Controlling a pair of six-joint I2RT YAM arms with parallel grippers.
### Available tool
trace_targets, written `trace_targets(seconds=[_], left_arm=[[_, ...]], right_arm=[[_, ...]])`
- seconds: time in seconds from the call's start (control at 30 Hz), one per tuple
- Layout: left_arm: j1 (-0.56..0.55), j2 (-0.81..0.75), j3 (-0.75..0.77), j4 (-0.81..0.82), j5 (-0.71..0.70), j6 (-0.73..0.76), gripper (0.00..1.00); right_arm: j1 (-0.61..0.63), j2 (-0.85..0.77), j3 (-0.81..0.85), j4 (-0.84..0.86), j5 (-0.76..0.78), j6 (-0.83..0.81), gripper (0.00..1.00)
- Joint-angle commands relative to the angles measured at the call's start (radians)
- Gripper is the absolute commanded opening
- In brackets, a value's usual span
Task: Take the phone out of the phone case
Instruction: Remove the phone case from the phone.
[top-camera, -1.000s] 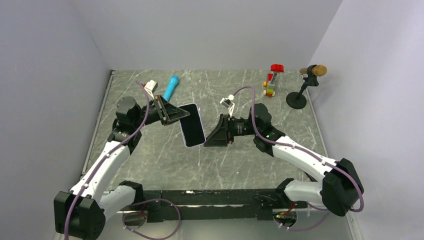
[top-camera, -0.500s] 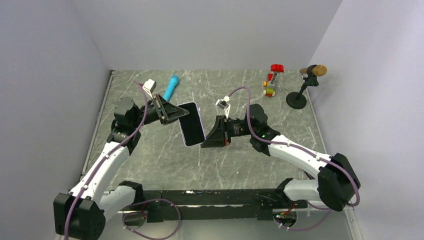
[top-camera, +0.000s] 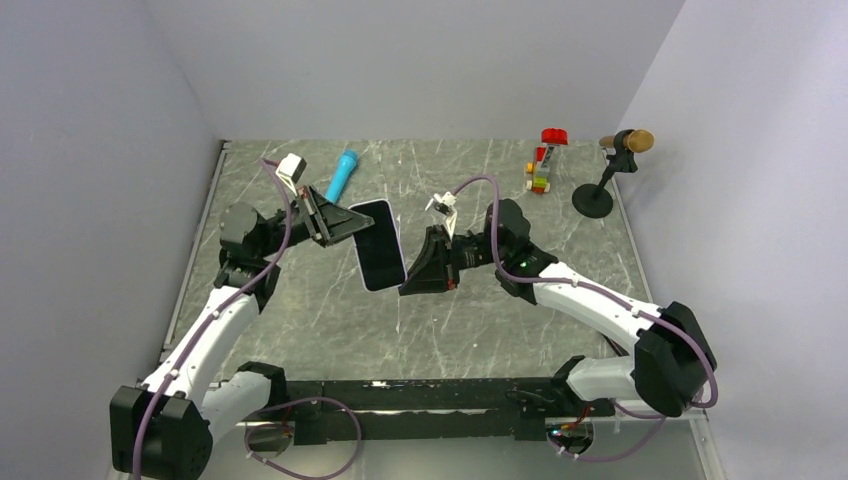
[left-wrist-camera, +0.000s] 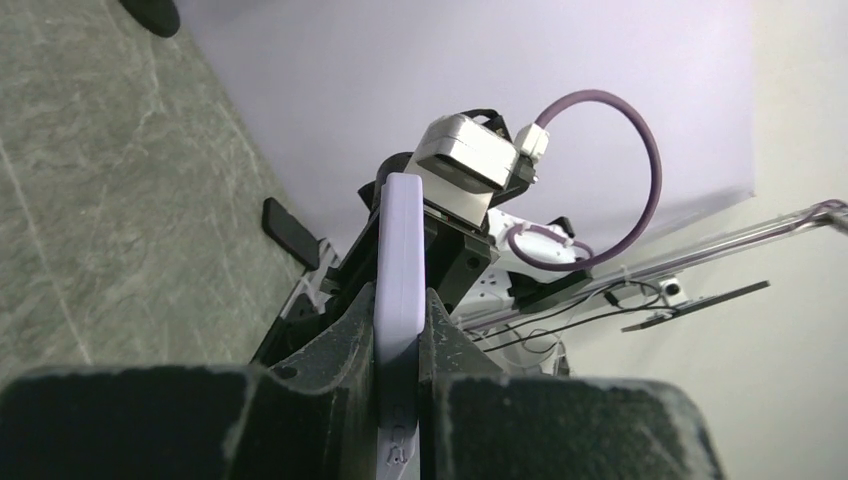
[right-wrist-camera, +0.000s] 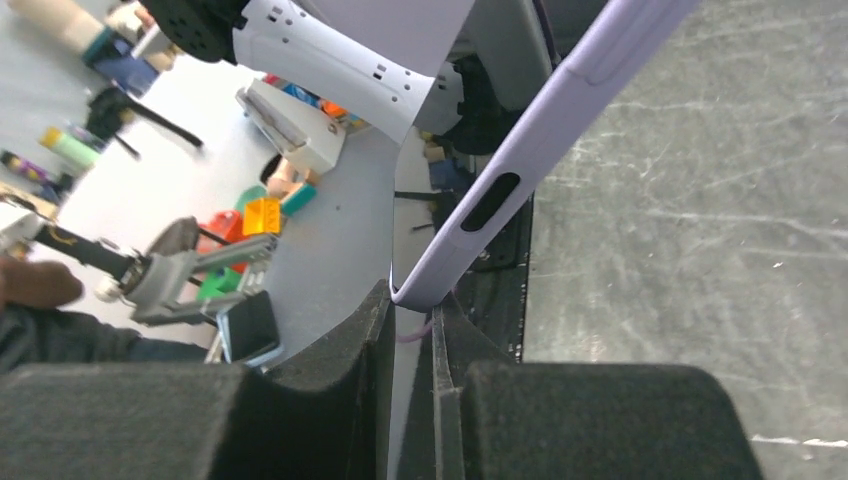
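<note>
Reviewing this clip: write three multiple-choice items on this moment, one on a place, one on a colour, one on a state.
1. Where is the phone? A flat on the table; B in a box; C held in the air.
2. The tube at the back is: A red; B blue; C yellow.
3. The left gripper is: A shut on the phone case; B open; C out of view.
C: it hangs above the table, the right gripper at its lower corner. B: plainly blue. A: its fingers pinch the case's edge.

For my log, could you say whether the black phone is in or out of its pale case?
In: the black phone fills the pale lilac case, whose rim wraps its visible edges.
</note>
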Motion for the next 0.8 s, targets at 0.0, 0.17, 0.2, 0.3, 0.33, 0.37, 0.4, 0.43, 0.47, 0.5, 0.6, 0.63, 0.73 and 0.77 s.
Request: trace_targets(seconds=[0.0, 0.17, 0.2, 0.3, 0.33, 0.37, 0.4, 0.43, 0.47, 0.5, 0.6, 0.63, 0.73, 0.77], left_arm=[[-0.014, -0.03, -0.035, 0.293, 0.044, -0.285, 0.0], [-0.014, -0.017, -0.069, 0.397, 0.049, -0.359, 0.0], [-0.014, -0.019, -0.073, 0.394, 0.051, -0.36, 0.0], [-0.014, -0.02, -0.082, 0.398, 0.053, -0.366, 0.0], [-0.016, -0.017, -0.085, 0.405, 0.052, -0.371, 0.0], [-0.017, -0.014, -0.088, 0.413, 0.052, -0.377, 0.0], [-0.02, -0.01, -0.091, 0.423, 0.053, -0.381, 0.0], [-0.021, -0.009, -0.095, 0.434, 0.05, -0.387, 0.0], [-0.023, -0.006, -0.099, 0.44, 0.049, -0.391, 0.0], [-0.024, -0.003, -0.101, 0.444, 0.048, -0.391, 0.0], [-0.024, 0.009, -0.102, 0.473, 0.045, -0.404, 0.0], [-0.024, 0.014, -0.101, 0.482, 0.043, -0.406, 0.0], [-0.023, 0.022, -0.097, 0.486, 0.029, -0.389, 0.0], [-0.023, 0.024, -0.099, 0.495, 0.019, -0.388, 0.0]], right_arm=[[0.003, 0.05, 0.083, -0.113, 0.067, -0.292, 0.0], [0.006, 0.102, 0.16, -0.194, 0.094, -0.403, 0.0], [0.006, 0.107, 0.168, -0.201, 0.101, -0.413, 0.0], [0.006, 0.126, 0.205, -0.255, 0.117, -0.462, 0.0], [0.006, 0.132, 0.22, -0.286, 0.127, -0.486, 0.0], [0.005, 0.138, 0.233, -0.31, 0.146, -0.507, 0.0], [0.007, 0.141, 0.244, -0.335, 0.163, -0.527, 0.0], [0.006, 0.146, 0.258, -0.363, 0.182, -0.549, 0.0], [0.005, 0.152, 0.276, -0.403, 0.2, -0.575, 0.0], [0.006, 0.158, 0.291, -0.434, 0.224, -0.593, 0.0], [0.008, 0.154, 0.308, -0.499, 0.348, -0.629, 0.0], [0.009, 0.15, 0.306, -0.512, 0.38, -0.63, 0.0], [0.012, 0.109, 0.285, -0.522, 0.468, -0.566, 0.0], [0.02, 0.091, 0.273, -0.531, 0.53, -0.541, 0.0]])
